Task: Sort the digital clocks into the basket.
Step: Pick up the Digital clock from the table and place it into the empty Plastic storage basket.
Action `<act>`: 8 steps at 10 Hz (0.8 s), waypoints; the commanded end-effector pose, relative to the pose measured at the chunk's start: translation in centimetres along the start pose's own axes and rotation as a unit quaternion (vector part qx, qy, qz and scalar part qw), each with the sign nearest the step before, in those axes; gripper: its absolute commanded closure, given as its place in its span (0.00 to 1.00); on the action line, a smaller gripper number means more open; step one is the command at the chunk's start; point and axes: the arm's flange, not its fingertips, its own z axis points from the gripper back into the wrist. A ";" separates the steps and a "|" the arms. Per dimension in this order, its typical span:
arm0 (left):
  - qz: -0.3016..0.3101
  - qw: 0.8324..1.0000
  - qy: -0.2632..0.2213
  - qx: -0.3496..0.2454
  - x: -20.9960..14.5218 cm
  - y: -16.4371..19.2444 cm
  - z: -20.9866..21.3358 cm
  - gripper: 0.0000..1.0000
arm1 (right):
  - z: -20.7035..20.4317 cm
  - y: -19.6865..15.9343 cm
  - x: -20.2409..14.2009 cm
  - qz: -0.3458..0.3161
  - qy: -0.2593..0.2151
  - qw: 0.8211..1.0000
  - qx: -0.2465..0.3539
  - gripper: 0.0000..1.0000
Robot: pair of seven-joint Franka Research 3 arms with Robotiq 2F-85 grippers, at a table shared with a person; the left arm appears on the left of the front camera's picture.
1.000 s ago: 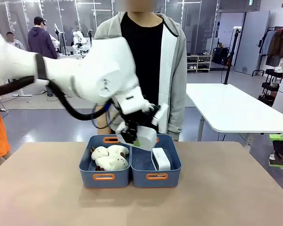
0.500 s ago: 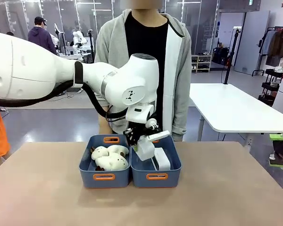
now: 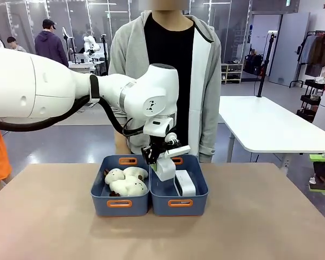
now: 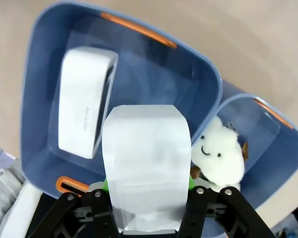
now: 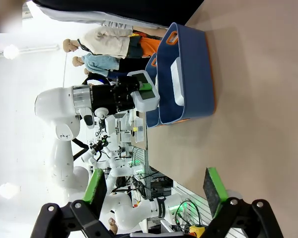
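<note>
Near the table's (image 3: 54, 227) centre, two blue bins sit side by side: the right-hand basket (image 3: 193, 199) holds one digital clock (image 3: 184, 182) (on edge). Above its rear half, the left gripper (image 3: 161, 161) pinches the second digital clock (image 3: 165, 167). Off by the table's right edge, the right gripper (image 5: 154, 194) is spread, holding nothing.

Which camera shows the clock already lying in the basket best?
The left wrist view: the lying clock shows whole from above inside the basket, beside the held clock. The front view shows it foreshortened; the right wrist view, small and sideways.
</note>
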 end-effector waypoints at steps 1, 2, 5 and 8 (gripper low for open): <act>0.032 0.999 -0.029 0.016 0.0 0.7 -0.3 1.00 | 0.0 0.3 0.0 0.002 0.000 1.000 0.005 0.00; 0.056 0.997 -0.046 0.016 0.1 1.0 -0.7 1.00 | 0.0 0.3 0.0 0.002 0.000 1.000 0.005 0.00; 0.046 0.997 -0.063 0.010 1.0 1.3 -2.2 0.42 | 0.0 0.3 0.0 0.002 0.000 1.000 0.005 0.00; 0.051 0.997 -0.063 0.018 1.0 1.1 -1.4 0.27 | 0.0 0.3 0.0 0.002 0.000 1.000 0.005 0.00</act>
